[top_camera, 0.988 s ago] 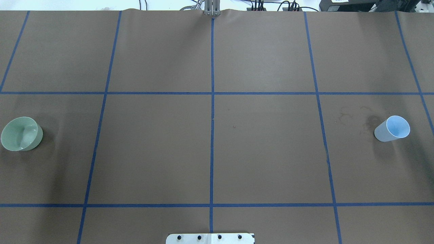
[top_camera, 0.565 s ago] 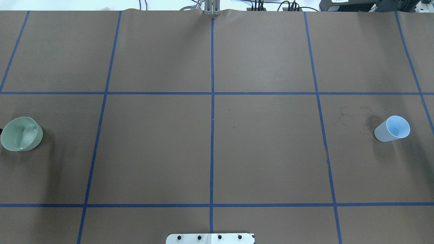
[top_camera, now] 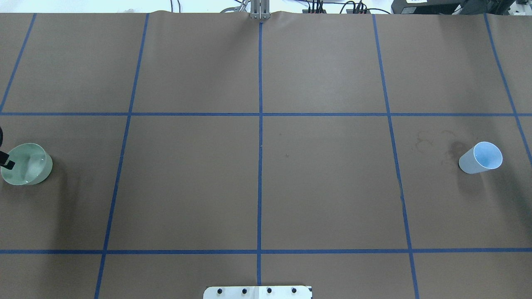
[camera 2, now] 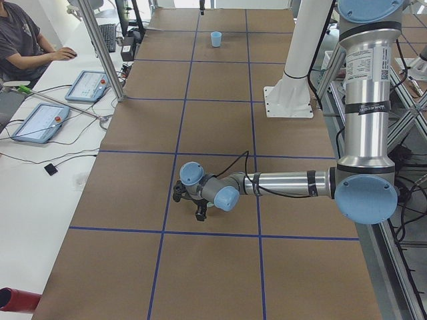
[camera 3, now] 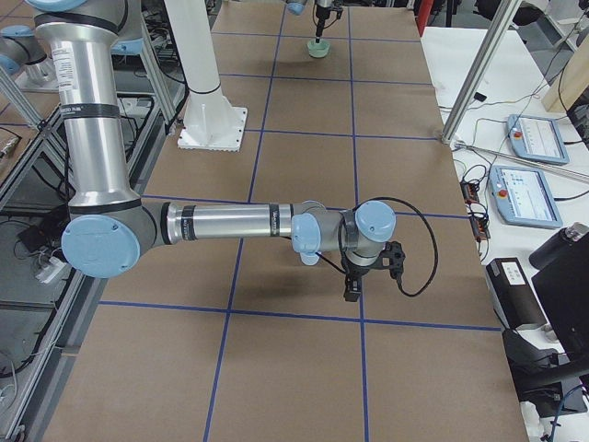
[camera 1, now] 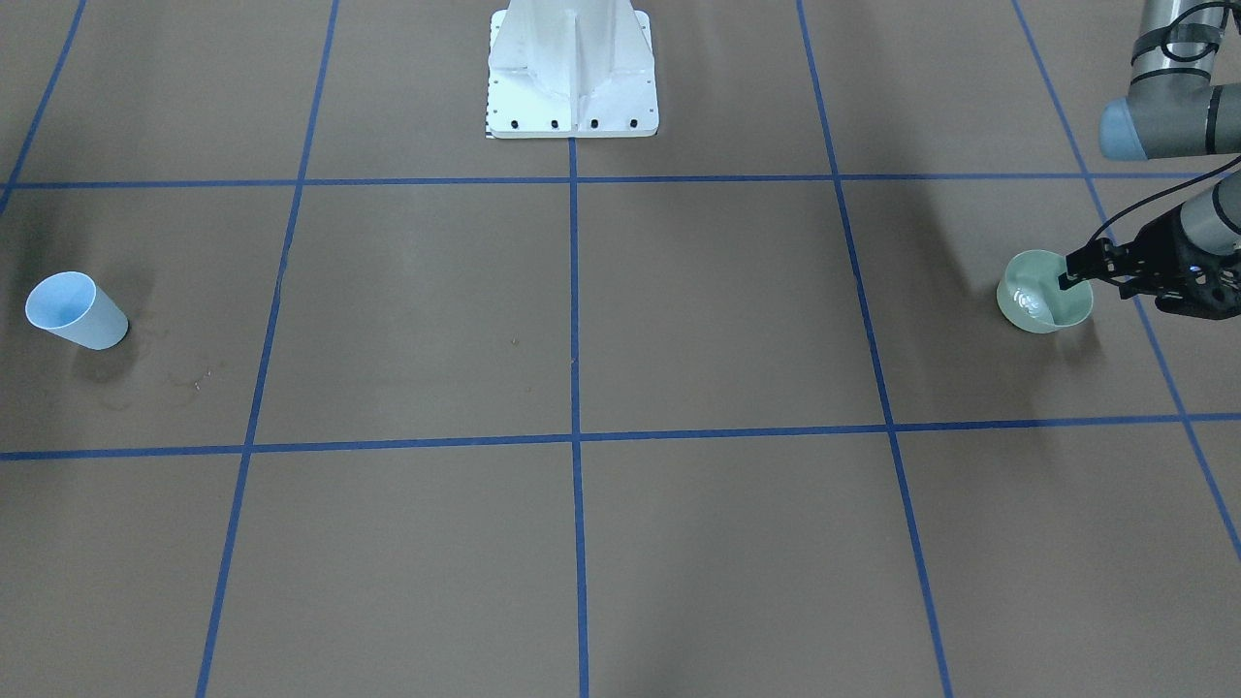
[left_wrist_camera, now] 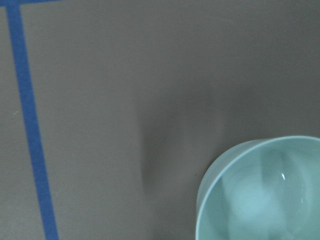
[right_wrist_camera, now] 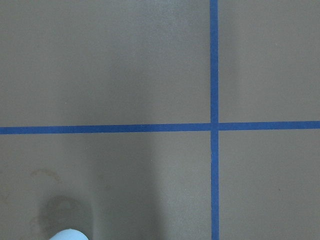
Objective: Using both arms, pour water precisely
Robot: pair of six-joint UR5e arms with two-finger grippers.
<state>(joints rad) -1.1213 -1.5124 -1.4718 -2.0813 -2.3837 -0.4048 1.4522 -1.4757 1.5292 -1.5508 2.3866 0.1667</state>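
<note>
My left gripper [camera 1: 1069,279] sits at the rim of the pale green cup [camera 1: 1045,305], near the table's end on my left side; one black fingertip [top_camera: 8,163] overlaps the edge of the rim nearest my arm; I cannot tell whether my jaws are parted or closed, nor whether they pinch the cup's wall. The water [camera 1: 1031,306] lies in the bottom of that cup, showing as white glints and faint ripples; the cup stands upright on the brown table [camera 1: 717,320], inside one square of the blue tape grid [camera 1: 574,291]. My left wrist camera looks down on the cup's rim, low and to the right in its view. My right gripper [camera 3: 354,287] hangs low over the table at the other end, pointing down; its fingers are wide open. The light blue cup [top_camera: 481,158] stands upright there, with a dark stain [top_camera: 455,148] on the paper just beside it; the two cups are well apart, with the white pedestal [camera 1: 572,73] at the table's edge midway between them.
</note>
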